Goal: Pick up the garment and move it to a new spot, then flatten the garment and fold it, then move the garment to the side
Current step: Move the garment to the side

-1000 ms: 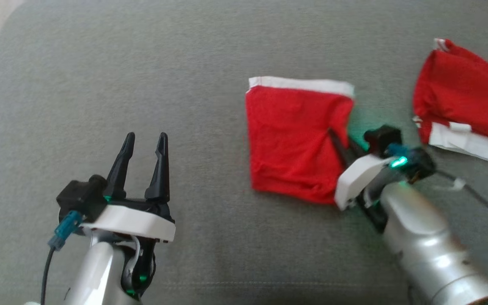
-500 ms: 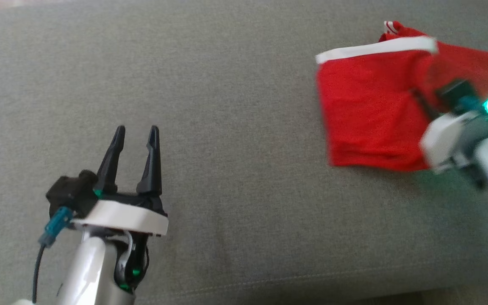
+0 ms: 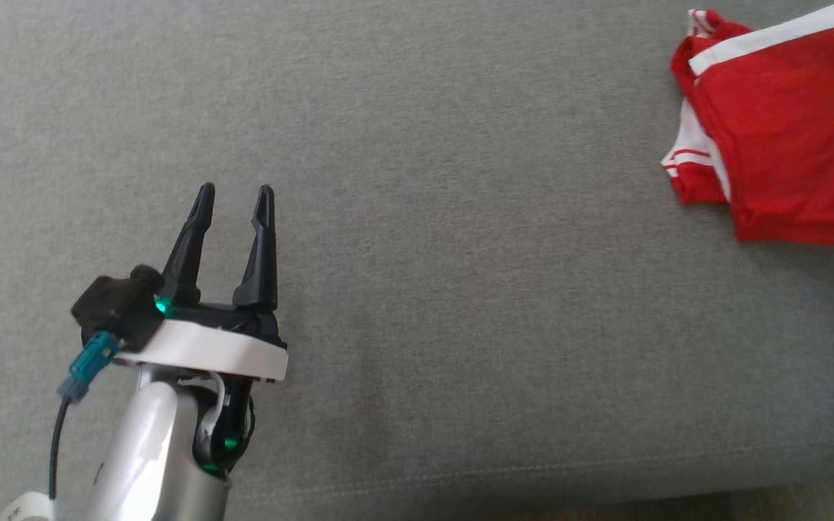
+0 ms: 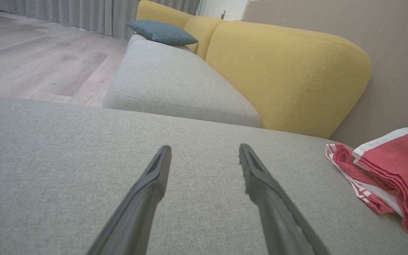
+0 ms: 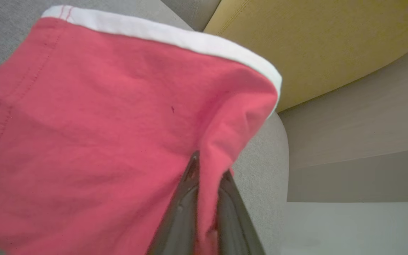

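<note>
Garment (image 5: 101, 124), red with white band, is clamped in the right gripper (image 5: 210, 165) by the sofa (image 3: 417, 289) seat's right edge. Left gripper (image 3: 234, 189) gapes.

Our left gripper (image 3: 235, 189) carries two black tapered fingers (image 3: 187, 253), a white collar (image 3: 207, 354), a silver forearm (image 3: 145, 463), a teal connector (image 3: 91, 362), a black cable (image 3: 55, 449) and a green light (image 3: 162, 307).
</note>
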You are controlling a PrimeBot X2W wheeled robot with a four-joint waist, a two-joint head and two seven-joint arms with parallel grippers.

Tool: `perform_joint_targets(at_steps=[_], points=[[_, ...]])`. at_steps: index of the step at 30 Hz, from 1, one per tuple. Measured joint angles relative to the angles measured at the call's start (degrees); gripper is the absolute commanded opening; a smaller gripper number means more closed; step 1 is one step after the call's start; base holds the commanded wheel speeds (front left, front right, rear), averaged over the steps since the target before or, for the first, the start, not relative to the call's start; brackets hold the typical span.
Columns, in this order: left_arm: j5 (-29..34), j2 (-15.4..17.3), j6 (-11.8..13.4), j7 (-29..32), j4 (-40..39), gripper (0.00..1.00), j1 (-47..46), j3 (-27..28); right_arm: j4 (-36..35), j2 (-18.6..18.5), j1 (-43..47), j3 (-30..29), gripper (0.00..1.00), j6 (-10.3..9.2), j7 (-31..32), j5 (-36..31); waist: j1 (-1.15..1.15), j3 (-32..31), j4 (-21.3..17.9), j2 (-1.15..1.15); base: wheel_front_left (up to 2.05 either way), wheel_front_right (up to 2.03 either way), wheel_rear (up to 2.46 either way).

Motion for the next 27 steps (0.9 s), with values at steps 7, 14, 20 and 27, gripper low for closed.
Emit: perform_joint_targets(at_steps=[7,14,20,27], points=[[0.0,0.0,-0.2,0.0,0.1,1.0,-0.2,0.1,3.2,1.2,0.6,-10.0,0.0,0.0,5.2,-1.5,0.0,1.3,1.7,0.0,0.0,0.0,0.0],[0.0,0.0,-0.2,0.0,0.1,1.0,-0.3,0.2,4.1,5.6,4.8,-19.1,0.0,0.0,7.1,-4.2,0.0,2.0,2.1,0.0,0.0,0.0,0.0],[0.0,0.0,-0.4,0.0,0.3,1.0,-0.9,0.5,2.8,8.4,6.1,-25.7,0.73,0.0,8.1,-6.5,0.0,2.3,1.8,0.0,0.0,0.0,0.0],[0.0,0.0,-0.6,0.0,0.9,1.0,-0.9,0.4,-0.3,12.2,7.3,-31.4,1.0,0.0,9.2,-9.5,0.0,1.5,1.5,0.0,0.0,0.0,0.0]])
